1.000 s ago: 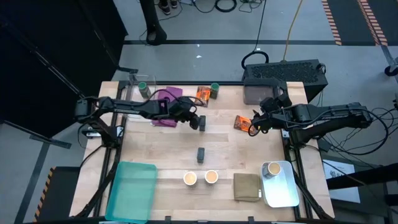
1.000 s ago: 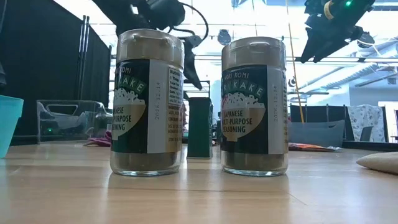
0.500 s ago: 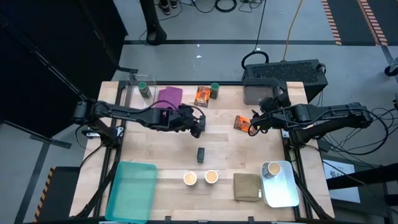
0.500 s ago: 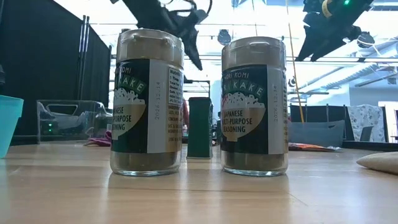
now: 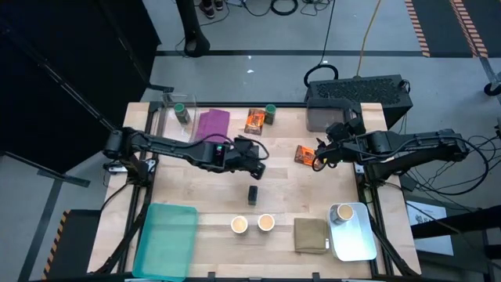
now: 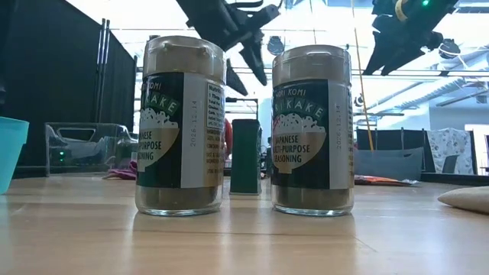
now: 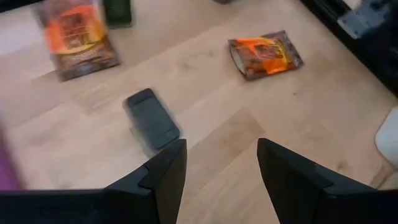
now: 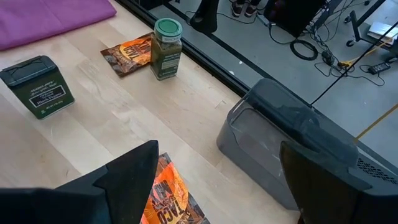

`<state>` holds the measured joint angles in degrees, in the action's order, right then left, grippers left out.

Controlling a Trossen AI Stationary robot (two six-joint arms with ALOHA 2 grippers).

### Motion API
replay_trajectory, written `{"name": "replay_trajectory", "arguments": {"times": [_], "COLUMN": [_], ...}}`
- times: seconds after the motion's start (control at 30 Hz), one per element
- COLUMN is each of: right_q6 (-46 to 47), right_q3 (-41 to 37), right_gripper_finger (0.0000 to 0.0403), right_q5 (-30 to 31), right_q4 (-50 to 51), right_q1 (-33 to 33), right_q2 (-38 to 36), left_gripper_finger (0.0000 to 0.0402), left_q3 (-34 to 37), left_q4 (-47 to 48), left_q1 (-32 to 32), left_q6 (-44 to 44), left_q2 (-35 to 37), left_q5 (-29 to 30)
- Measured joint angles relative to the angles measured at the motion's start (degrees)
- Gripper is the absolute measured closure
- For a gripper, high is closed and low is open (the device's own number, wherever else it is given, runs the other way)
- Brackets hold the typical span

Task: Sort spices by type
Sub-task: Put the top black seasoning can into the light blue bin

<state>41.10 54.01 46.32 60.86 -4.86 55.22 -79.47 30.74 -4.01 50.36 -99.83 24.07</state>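
Both jaws stand apart with nothing between them, as we read it across the views.

From the high view we see the left gripper [image 5: 256, 166] reaching out over the middle of the wooden table [image 5: 282, 200], hanging just behind a dark rectangular block [image 5: 253, 193] that stands alone there. The right gripper [image 5: 319, 159] sits over the right side, its tips at the edge of a shiny orange packet [image 5: 305, 154]. A second orange packet [image 5: 254, 121] lies at the back edge, touching or nearly touching a green-lidded jar [image 5: 271, 113]; another green-lidded jar [image 5: 181, 112] stands at the back left beside the purple cloth [image 5: 212, 124]. Two tan-topped jars [image 5: 239, 225] stand side by side near the front, a third jar [image 5: 343, 212] sits on the white tray [image 5: 356, 243], and the olive-tan cloth [image 5: 311, 235] lies beside that tray. A teal tray [image 5: 166, 239] occupies the front left.

In the low view we find the two jars close to the lens, the block upright between and behind them, both grippers raised above the table.

Through the left wrist view the fingers [image 7: 163, 174] are about half open and empty, with the block ahead and both packets beyond.

Through the right wrist view the fingers [image 8: 134, 171] are spread, the near packet lying between them, not gripped.
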Motion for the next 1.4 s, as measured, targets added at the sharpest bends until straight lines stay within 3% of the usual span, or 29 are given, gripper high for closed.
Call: {"name": "replay_trajectory", "arguments": {"times": [0.27,0.53,1.4], "right_q6": [0.0,0.1,0.2], "right_q3": [0.0,0.0,0.0], "right_gripper_finger": [0.0085,0.0085,0.0085], "right_q5": [0.0,0.0,0.0], "right_q4": [0.8,1.9,2.3], "right_q1": [0.0,0.0,0.0], "right_q2": [0.0,0.0,0.0], "left_gripper_finger": [0.0202,0.0202,0.0201], "left_q3": [-10.4,-21.4,-22.2], "left_q4": [7.0,23.0,23.4], "left_q1": [-0.2,0.9,3.6], "left_q6": [-1.3,-1.2,-4.4], "left_q2": [-5.7,-14.2,-14.6], "left_q5": [2.4,3.2,1.4]}}
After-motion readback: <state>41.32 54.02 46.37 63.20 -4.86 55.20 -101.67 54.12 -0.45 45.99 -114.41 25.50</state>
